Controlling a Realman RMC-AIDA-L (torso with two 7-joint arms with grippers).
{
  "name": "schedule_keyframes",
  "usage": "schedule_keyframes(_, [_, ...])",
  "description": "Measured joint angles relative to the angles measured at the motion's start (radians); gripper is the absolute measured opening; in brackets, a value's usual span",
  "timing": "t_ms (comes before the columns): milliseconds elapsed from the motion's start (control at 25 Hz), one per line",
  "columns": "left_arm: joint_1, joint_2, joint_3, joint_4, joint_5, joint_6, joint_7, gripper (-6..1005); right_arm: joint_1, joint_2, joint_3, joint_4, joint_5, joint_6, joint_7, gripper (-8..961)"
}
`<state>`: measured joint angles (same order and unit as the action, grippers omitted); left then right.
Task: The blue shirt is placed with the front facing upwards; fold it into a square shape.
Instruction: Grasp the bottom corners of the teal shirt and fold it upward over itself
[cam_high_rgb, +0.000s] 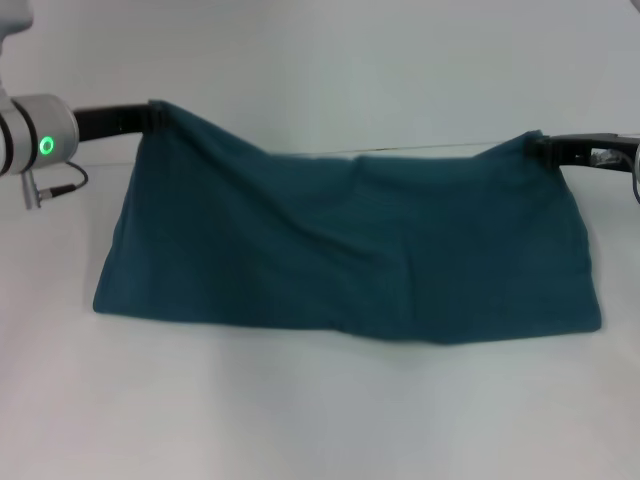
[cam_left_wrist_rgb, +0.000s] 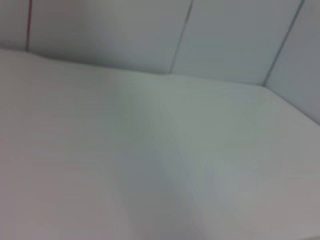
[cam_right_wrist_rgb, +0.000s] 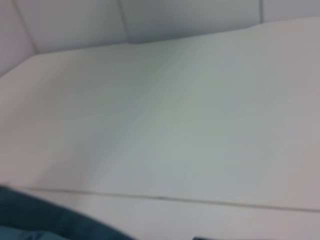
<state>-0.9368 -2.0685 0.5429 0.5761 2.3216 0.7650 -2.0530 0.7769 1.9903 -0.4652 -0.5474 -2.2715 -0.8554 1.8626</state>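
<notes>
Broadly, the flat white table (cam_high_rgb: 300, 420) has bare surface on every side of the cloth — a wide strip in front of it nearest the robot, and more behind it reaching a pale panelled wall (cam_left_wrist_rgb: 150, 30). Both wrist views show mostly that bare tabletop running to the wall panels; the right wrist view catches a dark teal corner of cloth at its edge.

Stretched across the middle of the head view is the large dark teal-blue cotton shirt (cam_high_rgb: 350, 250), held up at 2 points and sagging between them. Its upper edge dips from the left grip down toward the centre, then rises again to the right grip. Its lower edge lies on the table in a long, nearly straight line, with 2 rounded lower corners — the one on the robot's right sits slightly nearer the robot. Soft diagonal creases run down from the left grip. Only plain teal fabric shows; no lettering is visible.

At upper left, the black left gripper (cam_high_rgb: 152, 116) is pinched onto the shirt's raised corner. At right, the black right gripper (cam_high_rgb: 540, 148) is likewise clamped on the opposite raised corner.
</notes>
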Motion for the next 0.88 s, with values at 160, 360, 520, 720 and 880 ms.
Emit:
schedule_keyframes(160, [-0.021,0.0,0.006,0.0,0.0,-0.051,0.002,26,0.01,-0.007,-0.001,0.007,0.021,0.029,-0.001,61])
schedule_keyframes(360, [-0.034,-0.002,0.007,0.001,-0.018,-0.085,0.011,26,0.028,-0.014,-0.001,0.007,0.036,0.045,-0.001,72])
schedule_keyframes(520, [-0.039,-0.003,0.007,0.004,-0.034,-0.102,0.025,26,0.037,-0.017,-0.001,0.009,0.037,0.065,-0.001,81])
schedule_keyframes(720, [-0.041,-0.019,0.008,-0.02,-0.043,-0.151,0.064,26,0.045,-0.017,-0.003,0.051,0.037,0.109,-0.021,92])
schedule_keyframes(880, [-0.042,-0.031,0.009,-0.026,-0.05,-0.162,0.087,25,0.05,-0.012,-0.004,0.076,0.037,0.139,-0.039,100])
